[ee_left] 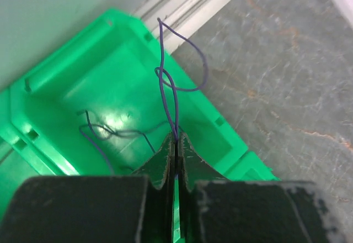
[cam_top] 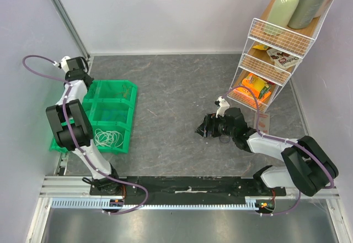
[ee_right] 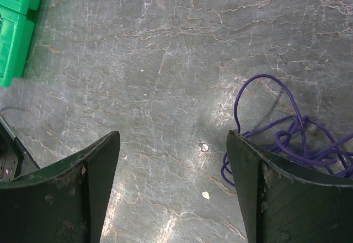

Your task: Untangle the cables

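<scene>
My left gripper [ee_left: 176,138] is shut on a thin purple cable [ee_left: 164,83] and holds it above the far compartment of the green tray [ee_left: 60,72]. The cable loops up past the fingertips. A thin dark wire [ee_left: 113,133] lies in that compartment. In the top view the left gripper [cam_top: 77,72] is at the tray's far end. My right gripper [ee_right: 172,135] is open and empty, low over the table. A tangled bundle of purple cable [ee_right: 292,138] lies just right of its right finger [ee_right: 259,188]. In the top view the right gripper [cam_top: 207,127] is at mid-table.
The green tray [cam_top: 126,96] has several compartments; white cables [cam_top: 107,138] lie coiled in a near one. A white wire shelf [cam_top: 270,61] with bottles and packets stands at the back right. A corner of the tray [ee_right: 14,33] shows in the right wrist view.
</scene>
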You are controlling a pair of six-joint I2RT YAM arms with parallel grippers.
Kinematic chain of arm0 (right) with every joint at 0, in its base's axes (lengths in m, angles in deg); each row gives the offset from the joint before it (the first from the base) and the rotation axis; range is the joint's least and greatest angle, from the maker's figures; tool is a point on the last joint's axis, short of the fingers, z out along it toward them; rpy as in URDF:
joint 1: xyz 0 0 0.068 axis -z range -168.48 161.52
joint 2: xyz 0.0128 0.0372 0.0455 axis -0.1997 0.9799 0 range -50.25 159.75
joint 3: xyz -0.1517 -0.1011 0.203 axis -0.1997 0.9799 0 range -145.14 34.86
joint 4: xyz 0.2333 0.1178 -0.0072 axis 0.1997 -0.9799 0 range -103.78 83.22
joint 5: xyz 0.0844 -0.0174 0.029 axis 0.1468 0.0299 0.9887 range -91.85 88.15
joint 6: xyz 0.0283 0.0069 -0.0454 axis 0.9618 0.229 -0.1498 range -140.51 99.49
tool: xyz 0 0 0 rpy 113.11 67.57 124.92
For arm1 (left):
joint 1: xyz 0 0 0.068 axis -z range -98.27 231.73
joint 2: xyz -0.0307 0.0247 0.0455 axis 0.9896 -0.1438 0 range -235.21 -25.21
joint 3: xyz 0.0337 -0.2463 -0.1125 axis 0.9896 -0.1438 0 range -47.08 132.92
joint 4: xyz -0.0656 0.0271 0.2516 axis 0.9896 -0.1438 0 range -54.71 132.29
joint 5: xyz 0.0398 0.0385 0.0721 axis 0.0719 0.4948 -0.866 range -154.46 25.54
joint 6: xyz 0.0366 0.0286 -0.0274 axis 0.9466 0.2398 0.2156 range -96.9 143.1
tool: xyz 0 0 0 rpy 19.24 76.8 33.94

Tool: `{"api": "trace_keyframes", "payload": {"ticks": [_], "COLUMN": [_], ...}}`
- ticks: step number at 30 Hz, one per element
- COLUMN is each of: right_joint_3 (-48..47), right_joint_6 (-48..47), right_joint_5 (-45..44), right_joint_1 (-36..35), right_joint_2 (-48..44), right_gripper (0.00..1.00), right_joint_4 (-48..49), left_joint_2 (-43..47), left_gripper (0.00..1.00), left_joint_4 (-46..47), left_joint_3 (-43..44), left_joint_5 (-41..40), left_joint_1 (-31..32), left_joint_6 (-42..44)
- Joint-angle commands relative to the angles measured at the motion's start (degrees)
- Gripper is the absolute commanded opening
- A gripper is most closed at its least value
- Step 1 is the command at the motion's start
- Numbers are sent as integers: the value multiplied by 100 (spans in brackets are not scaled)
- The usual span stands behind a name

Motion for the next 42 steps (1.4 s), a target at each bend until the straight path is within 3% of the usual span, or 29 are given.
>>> {"api": "trace_keyframes", "payload": {"ticks": [1,9,22,29,34,36,38,42], "right_joint_3": [13,-5,13,48,57,57,48,39], "right_joint_6": [-29,-20,-2,-2,-2,-11,-11,-20], "right_joint_5": [25,43,96,113,122,131,122,122], "right_joint_1": [20,37,73,81,90,90,90,108], "right_joint_2": [28,63,90,46,28,28,37,46], "right_gripper": [85,85,85,85,85,85,85,85], "right_joint_4": [252,243,287,313,322,313,313,287], "left_joint_2": [-181,-358,1084,795,479,355,337,740], "left_gripper": [2,2,2,2,2,12,36,66], "left_joint_4": [-562,-1203,-861,-1581,-1564,-1678,-1793,-1828], "left_joint_3": [249,494,-753,-402,-104,116,222,56], "left_joint_5": [17,325,342,237,298,385,552,694], "left_joint_1": [-124,-336,-344,-336,-344,-344,-344,-336], "left_joint_6": [-780,-1291,-2161,-2679,-2592,-2522,-2495,-2460]}}
